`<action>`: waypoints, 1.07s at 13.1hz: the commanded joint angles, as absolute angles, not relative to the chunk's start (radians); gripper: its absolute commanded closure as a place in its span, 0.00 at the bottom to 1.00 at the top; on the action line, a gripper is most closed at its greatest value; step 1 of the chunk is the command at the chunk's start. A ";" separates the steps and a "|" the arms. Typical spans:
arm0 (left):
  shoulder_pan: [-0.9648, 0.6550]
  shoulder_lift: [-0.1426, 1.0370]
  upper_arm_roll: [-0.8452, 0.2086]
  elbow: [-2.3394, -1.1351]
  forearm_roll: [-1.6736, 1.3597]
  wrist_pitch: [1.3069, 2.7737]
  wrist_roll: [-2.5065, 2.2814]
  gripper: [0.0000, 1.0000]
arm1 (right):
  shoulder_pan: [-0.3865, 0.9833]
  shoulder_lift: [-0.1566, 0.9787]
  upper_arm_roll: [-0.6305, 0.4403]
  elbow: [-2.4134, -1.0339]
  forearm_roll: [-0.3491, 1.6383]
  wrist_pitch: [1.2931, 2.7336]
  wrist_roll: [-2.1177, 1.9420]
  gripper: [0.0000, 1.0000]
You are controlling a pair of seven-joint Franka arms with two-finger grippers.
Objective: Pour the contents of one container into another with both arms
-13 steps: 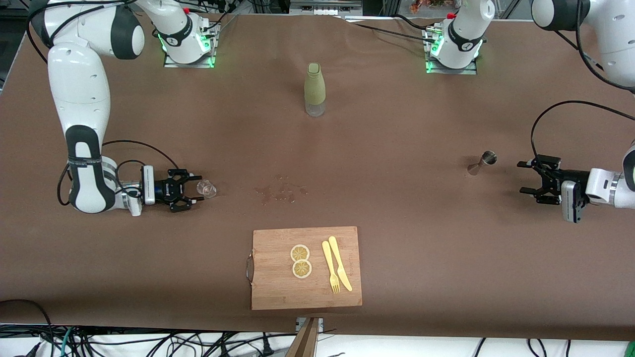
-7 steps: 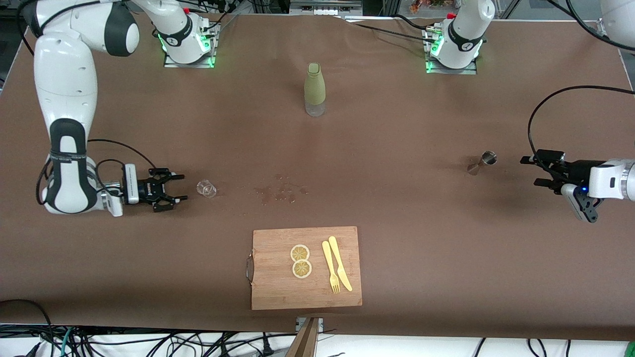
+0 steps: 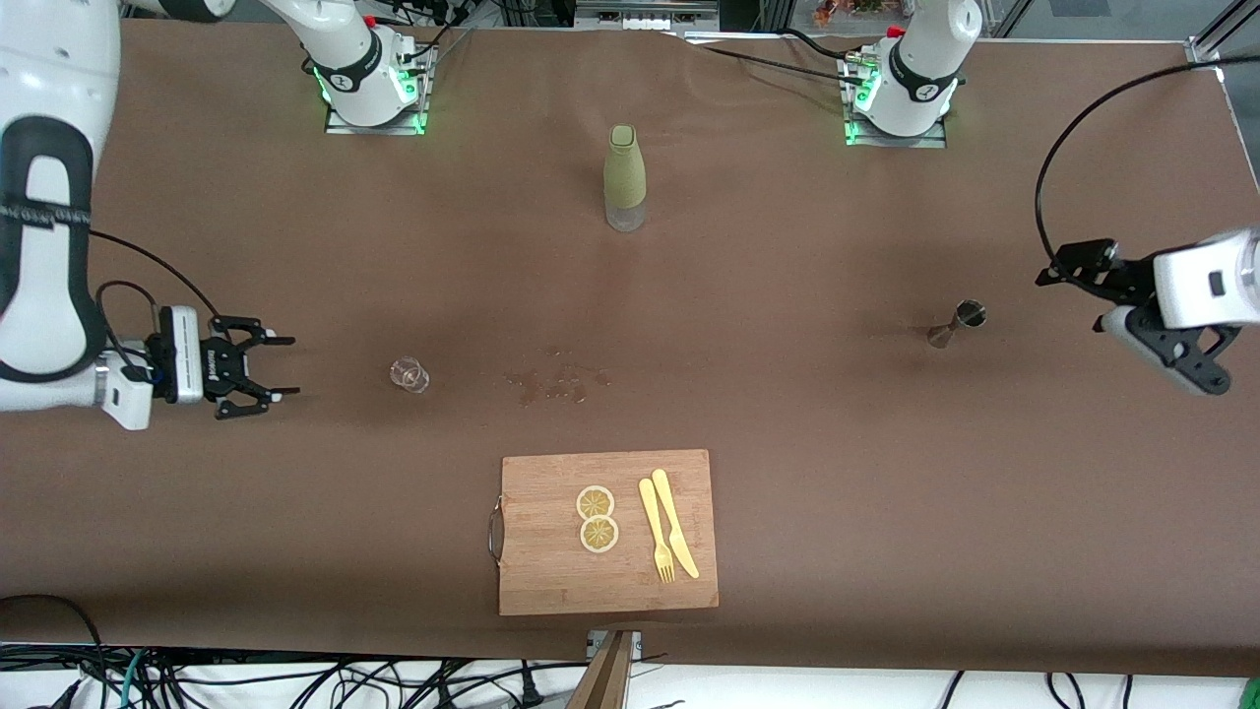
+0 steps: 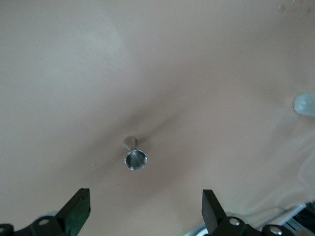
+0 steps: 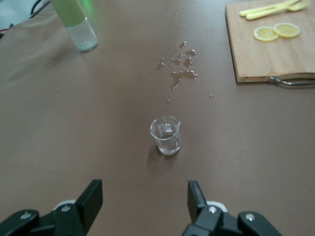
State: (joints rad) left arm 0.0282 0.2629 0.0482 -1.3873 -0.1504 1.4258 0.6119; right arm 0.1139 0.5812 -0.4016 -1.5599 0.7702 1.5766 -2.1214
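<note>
The right pincer (image 3: 264, 366), open and empty, is backing away from the small clear glass beaker (image 3: 409, 374); the left pincer (image 3: 1083, 279), also open, is retreating from the steel jigger (image 3: 955, 324), suggesting pouring is finished.

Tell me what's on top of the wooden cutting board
On the cutting board lie two lemon slices, a yellow fork and a yellow knife. Whatever lies beneath the board is hidden.

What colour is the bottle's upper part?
Pale green on the bottle, over a clear base; the front view shows it best.
</note>
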 commanded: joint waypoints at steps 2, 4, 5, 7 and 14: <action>0.034 0.148 0.008 -1.416 -0.081 1.451 0.386 0.00 | 0.188 0.294 -0.393 -1.738 0.559 1.695 -1.768 0.21; 0.044 0.100 -0.041 -1.420 -0.061 1.407 0.109 0.00 | 0.224 0.200 -0.394 -1.740 0.438 1.689 -1.543 0.21; 0.046 0.080 -0.060 -1.420 -0.061 1.391 0.042 0.00 | 0.235 0.163 -0.393 -1.738 0.378 1.686 -1.448 0.21; 0.049 0.060 -0.081 -1.424 -0.061 1.381 -0.003 0.00 | 0.265 0.095 -0.387 -1.735 0.275 1.668 -1.260 0.21; 0.034 0.081 -0.123 -1.410 -0.061 1.365 -0.077 0.00 | 0.278 0.008 -0.272 -1.626 0.132 1.477 -0.653 0.00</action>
